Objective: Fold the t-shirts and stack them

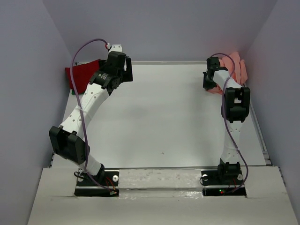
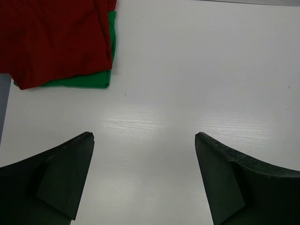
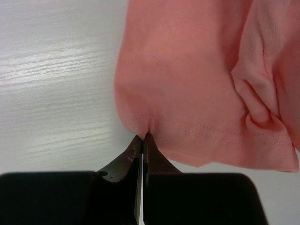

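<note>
Right wrist view: the hem of the soft salmon-pink cloth t-shirt [image 3: 197, 79] is pinched by the right gripper [image 3: 142, 137]; the left gripper [image 2: 144, 134] is spread wide near the dark red cloth shirt [image 2: 51, 37].

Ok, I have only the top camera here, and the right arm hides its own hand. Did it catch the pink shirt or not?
Observer: Yes. On the right wrist camera the right hand is shut on the stitched hem of the salmon-pink shirt, and the cloth puckers there.
Operator: And the left hand, does it carry anything?
Observer: No. The left hand is open over bare table, with nothing in it.
Operator: Is only the dark red shirt in that far corner?
Observer: No. The dark red shirt lies on top of a green shirt; green shows past two of its edges in the left wrist view.
</note>
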Robot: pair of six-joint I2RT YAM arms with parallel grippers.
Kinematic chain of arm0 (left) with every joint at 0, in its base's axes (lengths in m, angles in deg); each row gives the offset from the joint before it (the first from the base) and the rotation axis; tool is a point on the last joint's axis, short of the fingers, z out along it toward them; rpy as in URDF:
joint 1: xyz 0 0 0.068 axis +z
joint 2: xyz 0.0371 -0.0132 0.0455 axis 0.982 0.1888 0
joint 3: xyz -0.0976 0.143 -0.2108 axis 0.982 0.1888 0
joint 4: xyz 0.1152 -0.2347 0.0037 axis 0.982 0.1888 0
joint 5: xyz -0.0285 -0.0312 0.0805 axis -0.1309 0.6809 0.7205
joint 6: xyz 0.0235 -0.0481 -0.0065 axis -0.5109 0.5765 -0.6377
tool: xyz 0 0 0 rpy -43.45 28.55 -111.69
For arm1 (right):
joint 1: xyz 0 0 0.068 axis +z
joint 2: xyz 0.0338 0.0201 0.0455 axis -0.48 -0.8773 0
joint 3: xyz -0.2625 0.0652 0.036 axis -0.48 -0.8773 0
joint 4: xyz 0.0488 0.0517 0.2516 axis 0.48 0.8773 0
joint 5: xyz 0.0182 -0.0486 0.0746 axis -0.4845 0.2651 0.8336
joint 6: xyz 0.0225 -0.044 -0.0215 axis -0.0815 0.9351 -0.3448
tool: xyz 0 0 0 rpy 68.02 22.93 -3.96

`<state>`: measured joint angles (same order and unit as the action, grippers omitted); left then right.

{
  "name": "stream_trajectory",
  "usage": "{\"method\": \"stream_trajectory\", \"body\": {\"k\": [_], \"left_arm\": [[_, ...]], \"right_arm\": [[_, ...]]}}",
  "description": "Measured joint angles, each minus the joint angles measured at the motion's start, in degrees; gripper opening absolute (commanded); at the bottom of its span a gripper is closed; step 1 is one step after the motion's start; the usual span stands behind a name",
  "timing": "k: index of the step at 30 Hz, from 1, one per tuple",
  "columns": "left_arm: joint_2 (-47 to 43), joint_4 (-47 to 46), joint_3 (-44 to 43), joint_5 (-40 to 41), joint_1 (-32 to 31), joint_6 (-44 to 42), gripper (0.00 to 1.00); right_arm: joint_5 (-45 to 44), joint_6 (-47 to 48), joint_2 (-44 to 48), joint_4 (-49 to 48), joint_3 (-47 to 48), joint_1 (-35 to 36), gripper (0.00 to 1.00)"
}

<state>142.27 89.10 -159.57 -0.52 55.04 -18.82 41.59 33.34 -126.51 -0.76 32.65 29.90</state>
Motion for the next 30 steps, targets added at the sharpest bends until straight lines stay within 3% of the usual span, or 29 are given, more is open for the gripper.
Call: {"method": "stream_trajectory", "body": {"k": [7, 12, 17, 22, 26, 30], "left_arm": [[-0.1, -1.0, 4.6, 3.1, -0.1, 1.4, 0.99], [-1.2, -1.1, 7.1, 4.7, -0.3, 2.7, 0.99], [-3.2, -1.5, 9.9, 4.9, -0.3, 4.0, 0.99], [-5.4, -1.3, 12.6, 5.3, -0.4, 4.7, 0.99], [-6.3, -1.6, 12.7, 5.4, -0.4, 5.3, 0.99], [-6.9, -2.1, 13.1, 6.7, -0.6, 6.6, 0.99]], "right_arm": [[-2.3, 0.0, 4.8, 1.6, -0.7, 0.3, 0.0], [-2.6, 0.0, 16.0, 3.1, 0.0, 1.1, 0.0], [-1.9, 0.0, 24.6, 7.4, 11.9, 5.3, 0.0], [-5.7, 0.9, 26.8, 16.0, 28.5, 17.8, 0.0], [-11.7, 2.1, 28.0, 19.7, 34.3, 30.3, 0.0], [-23.6, 5.4, 29.9, 21.7, 34.4, 42.8, 0.0]]}}
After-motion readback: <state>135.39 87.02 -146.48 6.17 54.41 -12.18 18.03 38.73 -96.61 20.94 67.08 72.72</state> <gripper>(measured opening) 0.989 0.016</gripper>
